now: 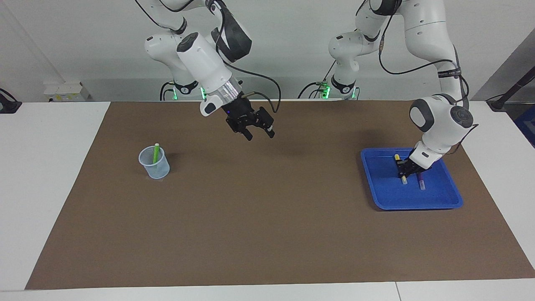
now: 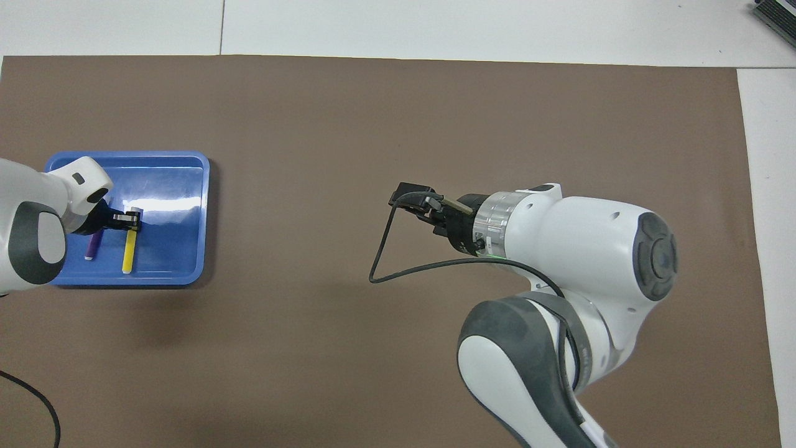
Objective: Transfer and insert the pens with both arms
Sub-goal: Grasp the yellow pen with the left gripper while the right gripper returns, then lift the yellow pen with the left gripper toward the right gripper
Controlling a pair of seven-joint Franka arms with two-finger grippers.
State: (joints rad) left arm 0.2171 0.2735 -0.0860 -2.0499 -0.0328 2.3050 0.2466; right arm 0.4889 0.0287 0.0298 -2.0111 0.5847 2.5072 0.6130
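The yellow pen (image 1: 404, 179) (image 2: 128, 252) and the dark purple pen (image 1: 421, 183) (image 2: 91, 247) lie side by side in the blue tray (image 1: 439, 198) (image 2: 174, 186). My left gripper (image 1: 403, 170) (image 2: 127, 221) is down in the tray, across the yellow pen near its pale end. The green pen (image 1: 156, 153) stands in a clear cup (image 1: 154, 164) toward the right arm's end of the table; in the overhead view the right arm hides them. My right gripper (image 1: 260, 134) (image 2: 408, 196) is open and empty, up over the middle of the mat.
A brown mat (image 1: 267, 234) (image 2: 373, 112) covers most of the white table (image 1: 50, 167). A black cable (image 2: 379, 261) loops from the right wrist.
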